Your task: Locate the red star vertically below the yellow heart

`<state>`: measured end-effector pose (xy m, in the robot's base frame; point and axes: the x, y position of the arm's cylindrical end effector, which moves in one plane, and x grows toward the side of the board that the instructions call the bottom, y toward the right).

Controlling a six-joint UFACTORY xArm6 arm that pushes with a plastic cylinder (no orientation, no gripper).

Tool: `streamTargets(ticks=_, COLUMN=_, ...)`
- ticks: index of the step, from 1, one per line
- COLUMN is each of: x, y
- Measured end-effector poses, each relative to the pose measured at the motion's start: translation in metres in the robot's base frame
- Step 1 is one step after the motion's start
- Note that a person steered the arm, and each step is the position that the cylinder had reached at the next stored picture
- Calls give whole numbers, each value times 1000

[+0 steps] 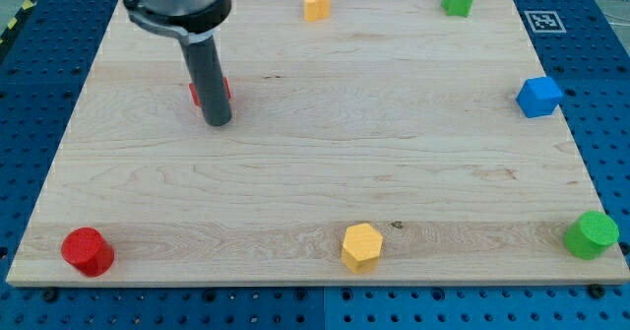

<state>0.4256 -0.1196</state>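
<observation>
Pressing against the red star [210, 91] near the board's [295, 192] upper left, my tip [218, 122] hiding most of it; no jaws, only a bare rod; yellow heart [316, 3] well apart at the top edge, near the view's middle

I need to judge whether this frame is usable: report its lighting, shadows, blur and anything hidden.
Camera view: even, soft light, no glare on the board; faint shadows under the blocks; all sharp. My tip and rod cover most of the red block, so its star shape cannot be confirmed. The yellow heart is clear.
</observation>
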Motion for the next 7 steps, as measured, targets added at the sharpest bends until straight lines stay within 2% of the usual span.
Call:
streamTargets(ticks=2, x=-15, y=-18)
streamTargets(ticks=3, x=-19, y=-62)
streamTargets(ticks=4, x=-42, y=-75)
streamTargets(ticks=5, x=-44, y=-89)
streamTargets(ticks=7, x=-41, y=-39)
